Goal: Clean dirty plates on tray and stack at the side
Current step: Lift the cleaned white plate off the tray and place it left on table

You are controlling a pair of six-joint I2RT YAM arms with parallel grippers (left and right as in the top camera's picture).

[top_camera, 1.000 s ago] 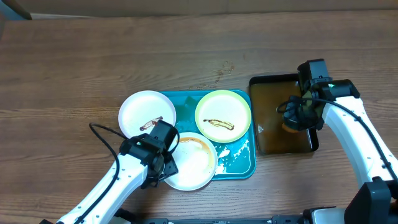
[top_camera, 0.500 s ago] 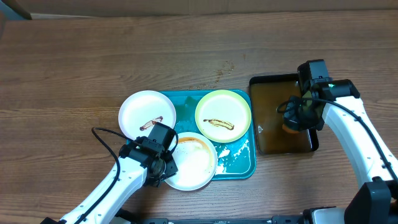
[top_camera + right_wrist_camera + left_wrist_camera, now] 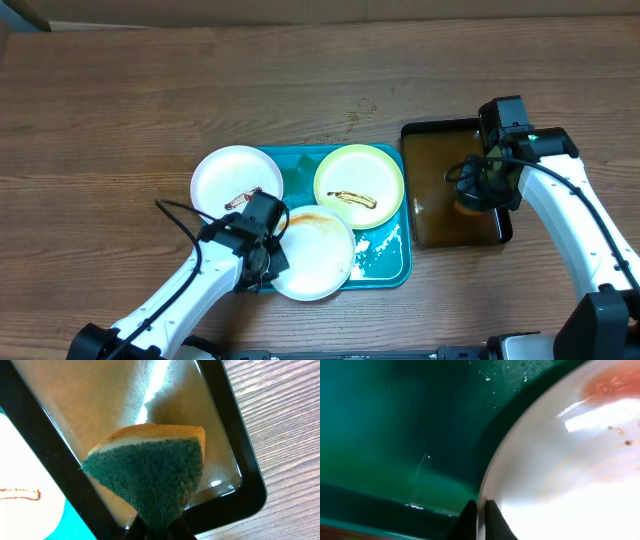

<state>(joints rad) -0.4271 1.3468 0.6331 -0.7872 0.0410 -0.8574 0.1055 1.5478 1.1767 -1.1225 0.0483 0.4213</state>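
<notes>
Overhead, met a brown wood-grain tabletop (image 3: 150, 100) filling the frame. Found a large turquoise rectangular plastic tray (image 3: 296, 172) near the middle, wet, with white foam (image 3: 375, 243) toward its front right corner. Counted three round shallow plates on it: a white plate (image 3: 235, 180) with a brown smear at the back left, overhanging the tray's left edge; a pale green plate (image 3: 358, 180) with a brown smear at the back right; and a second white plate (image 3: 315, 258) at the front, faintly orange-stained, overhanging the front edge. Saw the left gripper (image 3: 272, 265) at that front plate's left rim. Placed a narrower black tray (image 3: 440, 127) of brownish water just right of the turquoise one, with the right gripper (image 3: 475, 195) above it holding a sponge (image 3: 465, 204).

Through the left wrist camera, saw two dark fingertips (image 3: 494, 522) of the left gripper (image 3: 481, 520) pressed on either side of the second white plate (image 3: 560, 470), pinching its rim, with the wet turquoise tray (image 3: 395, 435) beyond.

Through the right wrist camera, found the right gripper (image 3: 160, 530) clamped on the wedge-shaped sponge (image 3: 150, 475), green scouring face toward the lens, tan layer behind, over the brown water inside the black tray (image 3: 237, 445). Could not judge contact between sponge and water. Glimpsed at the lower left a corner of the turquoise tray (image 3: 52, 522) and a pale plate edge with a brown streak, probably the pale green plate (image 3: 20, 475).
</notes>
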